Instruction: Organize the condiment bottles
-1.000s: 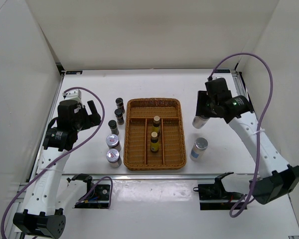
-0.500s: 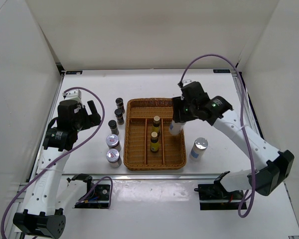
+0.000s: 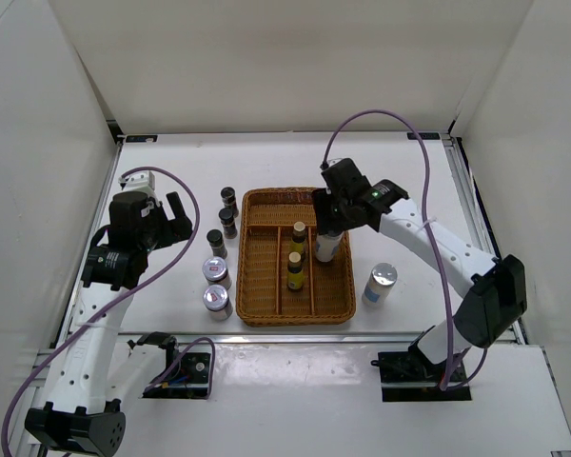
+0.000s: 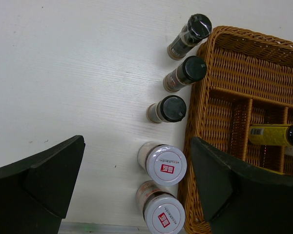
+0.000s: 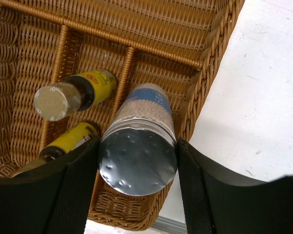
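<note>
My right gripper [image 3: 329, 231] is shut on a silvery-white cylinder [image 3: 326, 248] and holds it upright over the right compartment of the wicker basket [image 3: 295, 194]. In the right wrist view the cylinder [image 5: 139, 141] sits between my fingers [image 5: 73, 195]; I cannot tell if it touches the basket floor. Two amber yellow-labelled bottles [image 3: 298, 236] [image 3: 294, 272] stand in the middle compartment. The second cylinder [image 3: 380, 284] stands on the table to the right of the basket. Three dark jars [image 4: 190, 30] [image 4: 185, 73] [image 4: 167, 109] and two silver-lidded jars [image 4: 165, 164] [image 4: 162, 214] stand to the left of the basket. My left gripper [image 3: 168, 217] is open and empty above them.
The basket has a long rear compartment and three front ones; its left front compartment [image 3: 265, 271] holds nothing. Its rim [image 4: 200, 97] lies close beside the jars. White walls surround the table on three sides.
My right arm has carried the cylinder leftward from the table beside the basket to over the basket's right compartment. The left arm has not moved.
</note>
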Action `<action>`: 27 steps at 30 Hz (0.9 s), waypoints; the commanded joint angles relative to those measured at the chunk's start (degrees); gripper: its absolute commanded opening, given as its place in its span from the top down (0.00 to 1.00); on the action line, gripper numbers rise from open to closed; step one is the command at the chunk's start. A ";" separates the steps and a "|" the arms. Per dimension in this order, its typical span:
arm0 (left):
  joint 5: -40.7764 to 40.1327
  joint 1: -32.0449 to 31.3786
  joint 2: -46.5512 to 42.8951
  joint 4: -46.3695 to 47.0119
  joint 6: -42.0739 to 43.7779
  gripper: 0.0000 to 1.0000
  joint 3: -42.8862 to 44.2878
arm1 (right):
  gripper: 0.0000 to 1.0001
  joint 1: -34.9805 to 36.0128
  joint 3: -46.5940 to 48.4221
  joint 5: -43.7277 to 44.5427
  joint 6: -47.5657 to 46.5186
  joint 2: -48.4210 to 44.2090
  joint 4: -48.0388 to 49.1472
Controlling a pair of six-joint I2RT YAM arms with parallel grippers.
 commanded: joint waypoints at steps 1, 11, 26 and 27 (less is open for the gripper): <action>0.31 -0.23 -1.07 0.05 -0.13 0.00 -0.43 | 0.70 0.11 0.54 1.10 0.93 -0.26 4.63; 0.31 -0.23 -1.07 0.05 -0.13 0.00 -0.43 | 0.17 0.11 5.62 4.09 -1.88 -0.25 -3.09; 0.31 -0.23 -1.07 0.05 -0.13 0.00 -0.43 | 0.00 -2.25 1.96 14.37 3.37 -21.17 -22.52; 0.31 -0.23 -1.07 0.05 -0.13 0.00 -0.43 | 0.00 -3.04 -2.58 13.85 4.78 -22.13 -22.52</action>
